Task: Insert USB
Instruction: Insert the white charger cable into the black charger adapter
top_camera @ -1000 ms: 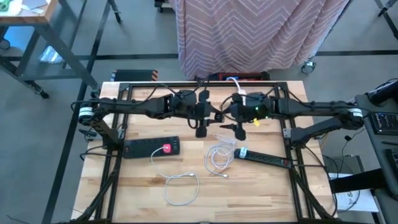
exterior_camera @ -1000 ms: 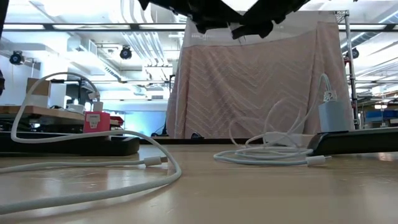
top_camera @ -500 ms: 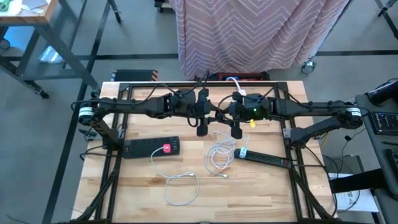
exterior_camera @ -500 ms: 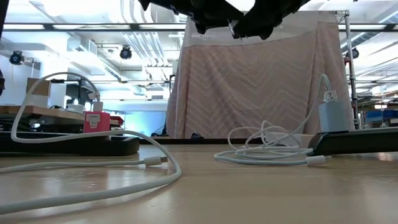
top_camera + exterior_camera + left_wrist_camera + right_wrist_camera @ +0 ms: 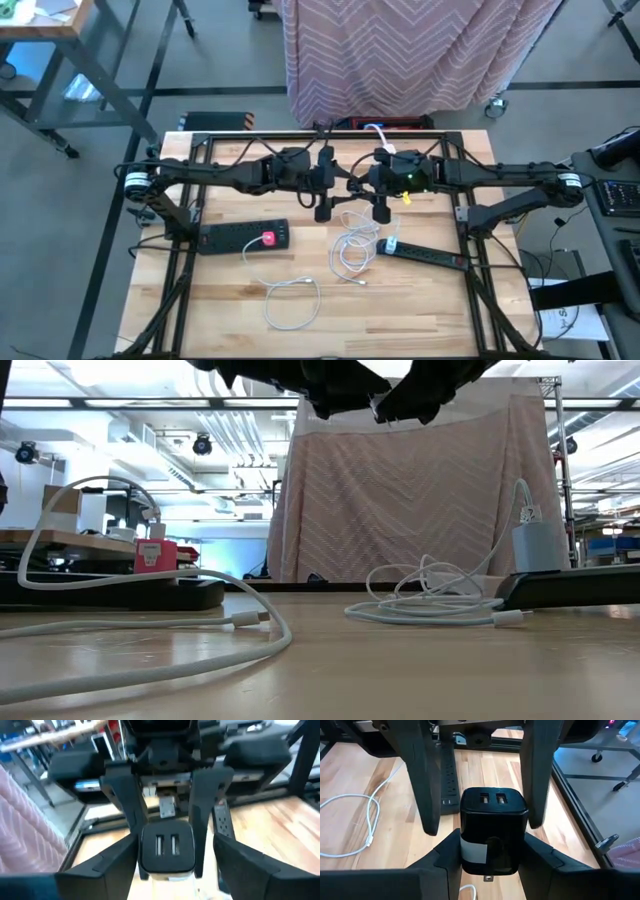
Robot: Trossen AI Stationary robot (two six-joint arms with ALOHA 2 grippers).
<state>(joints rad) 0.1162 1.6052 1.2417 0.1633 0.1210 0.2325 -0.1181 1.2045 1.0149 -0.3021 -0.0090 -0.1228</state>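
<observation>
Charger block (image 5: pixel 493 838) clamped in right claw (image 5: pixel 492 827), mid-air above table (image 5: pixel 420 310), facing left claw (image 5: pixel 167 857), fingers apart.

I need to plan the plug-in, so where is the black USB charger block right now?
In the right wrist view the charger block sits between the right gripper's fingers, above the table's middle, facing the left gripper.

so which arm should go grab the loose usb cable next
Probably left. The left gripper is open and empty, while the right gripper is shut on the charger block. The loose white cable lies nearer the left arm.
</observation>
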